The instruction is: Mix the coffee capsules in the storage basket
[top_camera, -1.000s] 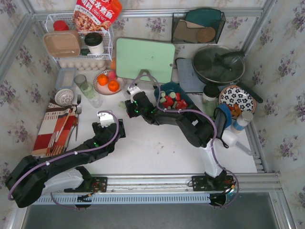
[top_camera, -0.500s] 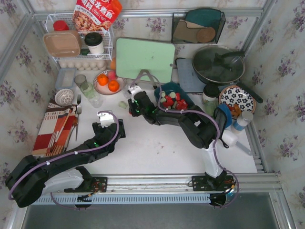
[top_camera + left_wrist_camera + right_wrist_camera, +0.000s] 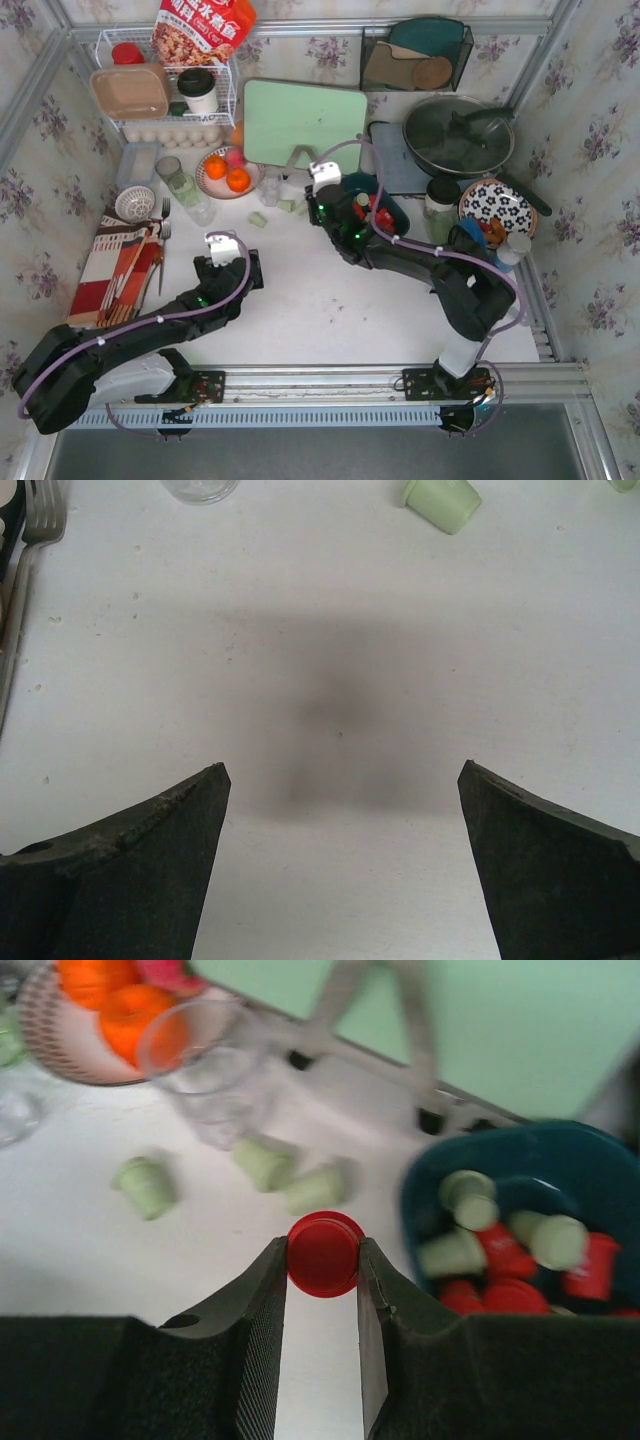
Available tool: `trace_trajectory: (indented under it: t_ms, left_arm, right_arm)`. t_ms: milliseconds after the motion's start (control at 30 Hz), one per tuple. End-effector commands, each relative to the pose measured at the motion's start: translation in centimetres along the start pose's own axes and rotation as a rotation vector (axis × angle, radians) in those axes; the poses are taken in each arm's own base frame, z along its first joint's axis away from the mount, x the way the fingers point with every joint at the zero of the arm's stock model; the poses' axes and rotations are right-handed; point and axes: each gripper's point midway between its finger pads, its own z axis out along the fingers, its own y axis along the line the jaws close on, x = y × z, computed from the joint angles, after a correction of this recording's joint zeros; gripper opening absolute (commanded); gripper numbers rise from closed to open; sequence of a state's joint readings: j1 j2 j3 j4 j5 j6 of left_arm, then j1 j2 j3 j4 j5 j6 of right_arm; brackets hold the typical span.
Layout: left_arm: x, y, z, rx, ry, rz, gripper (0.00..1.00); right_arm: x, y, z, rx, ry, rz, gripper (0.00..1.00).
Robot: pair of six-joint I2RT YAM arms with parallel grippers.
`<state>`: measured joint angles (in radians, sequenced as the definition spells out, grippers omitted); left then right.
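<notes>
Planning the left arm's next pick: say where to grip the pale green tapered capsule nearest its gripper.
Probably across the tapered wall of the pale green capsule, near its wider end, coming from above: it seems to lie alone on its side, so the round wall faces up.

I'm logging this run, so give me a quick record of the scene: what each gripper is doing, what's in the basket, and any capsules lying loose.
right gripper: shut on a red capsule, just left of the basket
left gripper: open, holding nothing, over bare table
basket: red and green capsules together inside
loose green capsules: three on the table, left of the basket
glass: upright, next to the loose ones
</notes>
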<state>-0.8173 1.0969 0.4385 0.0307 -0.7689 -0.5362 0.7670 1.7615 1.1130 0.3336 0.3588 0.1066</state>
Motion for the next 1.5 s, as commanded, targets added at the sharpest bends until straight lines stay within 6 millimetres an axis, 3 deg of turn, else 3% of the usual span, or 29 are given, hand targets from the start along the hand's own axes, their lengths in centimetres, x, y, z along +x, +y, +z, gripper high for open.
trace_trajectory:
  t_ms: [0, 233, 400, 500, 600, 733, 933, 1033, 1233, 1367, 1467]
  left_arm:
    - [-0.4, -0.2, 0.0, -0.002, -0.003, -0.008, 0.99]
    - [-0.7, -0.8, 0.1, 0.003, 0.016, 0.000, 0.99]
    - [-1.2, -1.6, -0.1, 0.045, 0.007, -0.033, 0.99]
    - [-2.0, -1.3, -0.3, 0.048, -0.028, -0.039, 0.99]
    - [-3.4, -0.9, -0.8, 0.035, -0.054, -0.038, 0.99]
    - [-5.3, -1.9, -1.1, 0.068, -0.075, -0.061, 0.99]
    - [-6.2, -4.2, -0.6, 0.122, -0.059, -0.040, 0.99]
    - [-6.4, -4.9, -0.1, 0.126, -0.050, -0.020, 0.99]
    - [-7.2, -5.7, 0.6, 0.145, -0.065, -0.035, 0.99]
    - [-7.3, -5.4, 1.5, 0.127, -0.050, -0.058, 0.99]
    - [-7.4, -5.2, 2.4, 0.121, -0.024, -0.060, 0.99]
  right_arm:
    - [-1.6, -5.6, -1.5, 0.186, -0.074, 0.025, 0.19]
    - [0.5, -10.9, -3.2, 0.264, -0.079, 0.087, 0.19]
    - [0.6, -14.5, -1.0, 0.235, -0.114, 0.165, 0.19]
    - [0.5, -15.5, 0.8, 0.204, -0.137, 0.194, 0.19]
    - [0.8, -15.8, 2.8, 0.171, -0.149, 0.192, 0.19]
    - [1.3, -15.3, 5.2, 0.121, -0.155, 0.164, 0.21]
    - [2.1, -15.9, 7.4, 0.132, -0.154, 0.138, 0.24]
    - [2.4, -16.3, 8.3, 0.147, -0.127, 0.135, 0.31]
    - [2.6, -17.1, 8.2, 0.186, -0.078, 0.155, 0.66]
    - [1.5, -16.6, 7.2, 0.155, -0.071, 0.131, 0.69]
    - [0.0, -16.3, 5.4, 0.140, -0.066, 0.122, 0.68]
